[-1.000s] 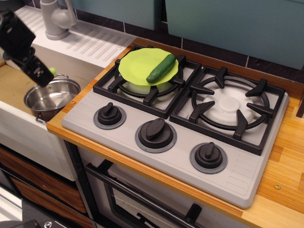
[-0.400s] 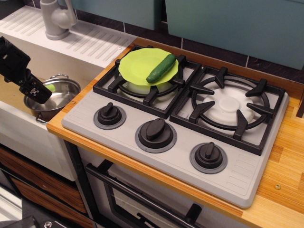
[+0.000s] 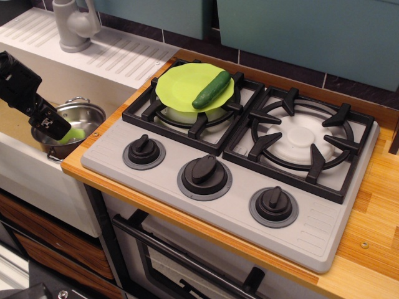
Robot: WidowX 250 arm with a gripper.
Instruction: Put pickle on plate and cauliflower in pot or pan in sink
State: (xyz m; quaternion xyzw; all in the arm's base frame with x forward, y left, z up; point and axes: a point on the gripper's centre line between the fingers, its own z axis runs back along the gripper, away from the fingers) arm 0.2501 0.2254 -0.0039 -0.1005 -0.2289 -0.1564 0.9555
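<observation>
The cauliflower (image 3: 73, 134), a pale lime-green lump, is seen inside the shiny steel pot (image 3: 84, 118), just beside the tip of the black gripper (image 3: 51, 124), which is lowered over the pot's left rim. Whether the fingers are parted or closed cannot be told from this view, nor whether the toy is touched by them or lies free in the pot. The pot is set in the sink (image 3: 22, 118), on the tan bottom close to the wooden counter edge.

Nearer the camera, three black knobs (image 3: 204, 169) are ranged along the grey front of the stove (image 3: 312, 230). Behind them, the lime-green plate (image 3: 181, 84) is rested on the left burner grate (image 3: 149, 112), and the dark green pickle (image 3: 211, 90) is laid on its right side, slanted toward the back. The right burner (image 3: 303, 138) is seen beside it. Farthest back, the grey tap (image 3: 73, 25) is stood on the ribbed white drainboard (image 3: 124, 56).
</observation>
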